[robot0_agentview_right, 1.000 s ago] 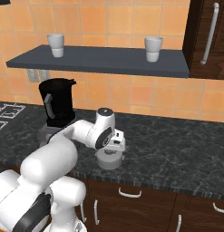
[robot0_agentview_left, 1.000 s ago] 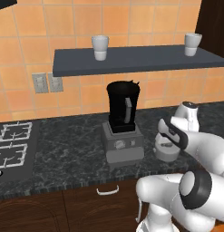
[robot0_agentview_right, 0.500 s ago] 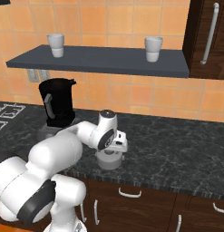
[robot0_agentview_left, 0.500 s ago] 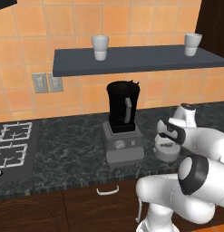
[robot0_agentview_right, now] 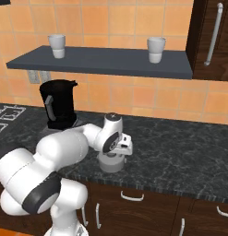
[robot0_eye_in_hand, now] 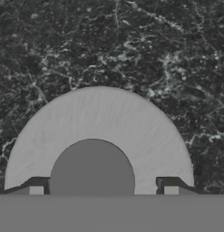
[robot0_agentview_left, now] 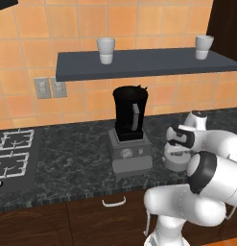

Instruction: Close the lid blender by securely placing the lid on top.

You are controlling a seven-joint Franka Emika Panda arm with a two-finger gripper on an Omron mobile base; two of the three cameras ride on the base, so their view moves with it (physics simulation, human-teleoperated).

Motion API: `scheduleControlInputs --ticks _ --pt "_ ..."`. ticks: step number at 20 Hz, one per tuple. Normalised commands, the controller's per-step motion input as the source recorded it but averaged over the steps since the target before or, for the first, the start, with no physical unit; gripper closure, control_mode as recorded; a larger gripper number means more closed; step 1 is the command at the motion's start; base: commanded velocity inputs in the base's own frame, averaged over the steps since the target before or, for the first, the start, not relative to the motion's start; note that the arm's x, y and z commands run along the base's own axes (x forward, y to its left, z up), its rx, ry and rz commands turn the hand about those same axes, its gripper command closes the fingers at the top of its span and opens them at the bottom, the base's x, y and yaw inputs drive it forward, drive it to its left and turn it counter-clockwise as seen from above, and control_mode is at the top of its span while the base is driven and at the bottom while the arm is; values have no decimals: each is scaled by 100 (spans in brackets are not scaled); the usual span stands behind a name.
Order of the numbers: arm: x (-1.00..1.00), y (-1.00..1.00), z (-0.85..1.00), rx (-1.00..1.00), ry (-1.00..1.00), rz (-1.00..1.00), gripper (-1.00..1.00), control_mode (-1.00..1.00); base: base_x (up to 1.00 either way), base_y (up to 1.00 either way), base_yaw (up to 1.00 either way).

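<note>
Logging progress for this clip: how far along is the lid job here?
Done: the gripper has reached the lid, which lies on the counter right of the blender. In hand: the fingertips flank its central knob; a closed grasp cannot be confirmed. Left: lifting the lid and seating it on the open jar.

Light reads even and soft on my feeds, rendered, no glare. Orange tiled wall (robot0_agentview_left: pixel 91 29) bright and flat. No dim band sits under the shelf (robot0_agentview_left: pixel 139 65). Dark marbled worktop (robot0_agentview_right: pixel 180 156) shows only pale veining, no highlights. Blender (robot0_agentview_left: pixel 131 115) jar nearly pure black, little detail. Base views slightly soft; hand view sharper, lid (robot0_eye_in_hand: pixel 99 122) faintly streaked. No edge distortion seen.
</note>
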Motion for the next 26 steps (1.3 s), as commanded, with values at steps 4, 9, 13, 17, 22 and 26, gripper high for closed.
scheduleControlInputs --ticks 4,9,13,17,22,26 --pt "1 0 -36 0 0 0 100 -100 0 0 0" --pt "0 2 -49 0 0 0 100 -100 0 0 0" --pt "0 17 -44 0 0 -1 100 -100 0 0 0" --pt "-5 22 -43 0 0 -4 100 -100 0 0 0" --pt "-2 21 -34 0 0 -3 100 -100 0 0 0" --pt "-8 17 -29 0 0 -1 100 -100 0 0 0"
